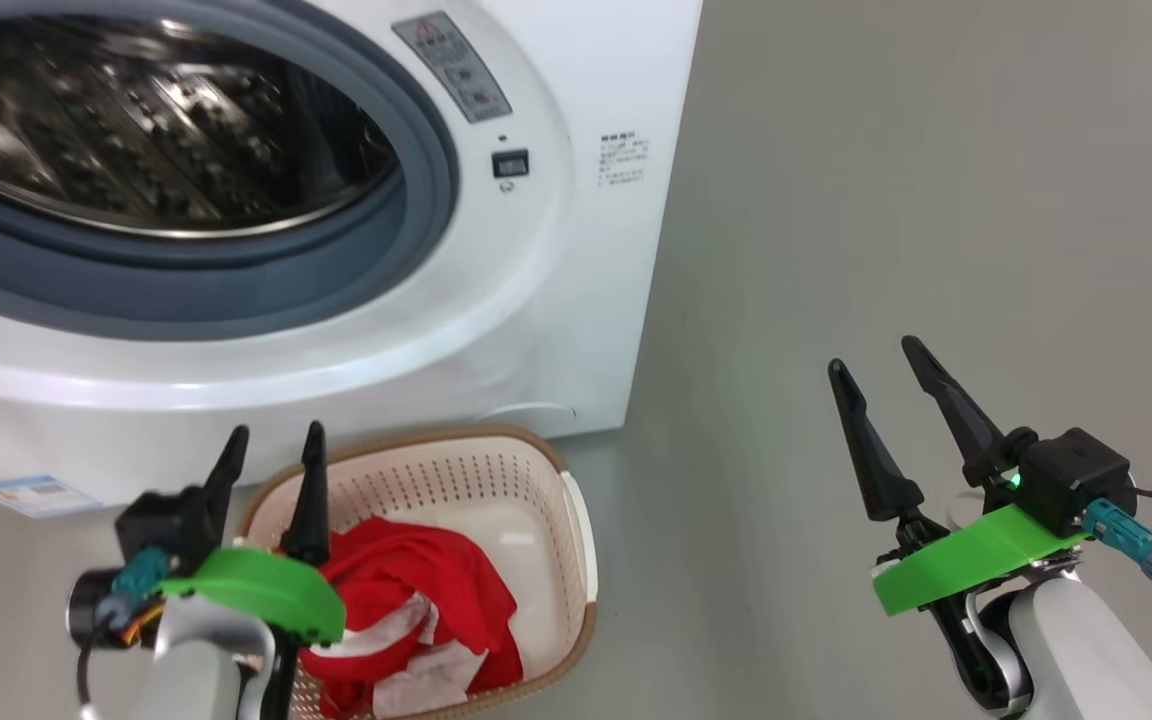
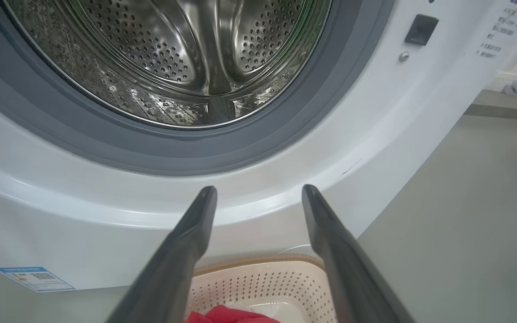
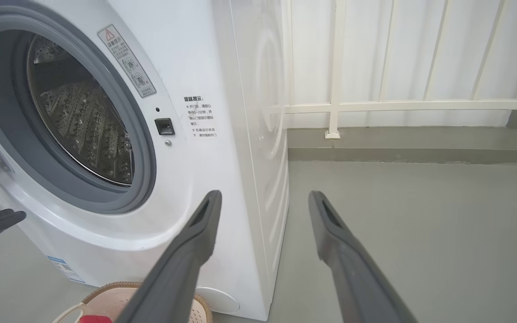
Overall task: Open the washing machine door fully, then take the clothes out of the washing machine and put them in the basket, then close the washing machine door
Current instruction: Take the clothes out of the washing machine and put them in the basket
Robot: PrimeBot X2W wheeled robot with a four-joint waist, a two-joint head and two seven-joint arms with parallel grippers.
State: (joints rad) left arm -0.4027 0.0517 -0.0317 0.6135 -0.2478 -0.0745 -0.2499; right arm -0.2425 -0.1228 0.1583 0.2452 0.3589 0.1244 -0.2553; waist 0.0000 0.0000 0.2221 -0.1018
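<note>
- One big white front-loading washing machine (image 1: pixel 576 300) stands on the smooth grey floor (image 1: pixel 886 200), its round mouth uncovered inside a grey rubber gasket (image 1: pixel 236 290).
- Within that ring, the perforated steel drum (image 2: pixel 186 54) shows shiny metal.
- Small cream-white perforated plastic basket (image 1: pixel 456 470) with a brown woven-look rim sits on the floor, just in front of the machine's lower front.
- Bright red soft fabric clothes (image 1: pixel 416 590) with white patches lie bundled inside the basket.
- Left gripper (image 1: pixel 276 432) hovers above the basket's left edge, its two dark fingers spread apart, grasping nothing.
- Right gripper (image 1: pixel 874 355) hangs over the floor, well apart from the machine, its fingers likewise spread and empty.
- Small blue label (image 1: pixel 34 493) sits on the machine's lower front.
</note>
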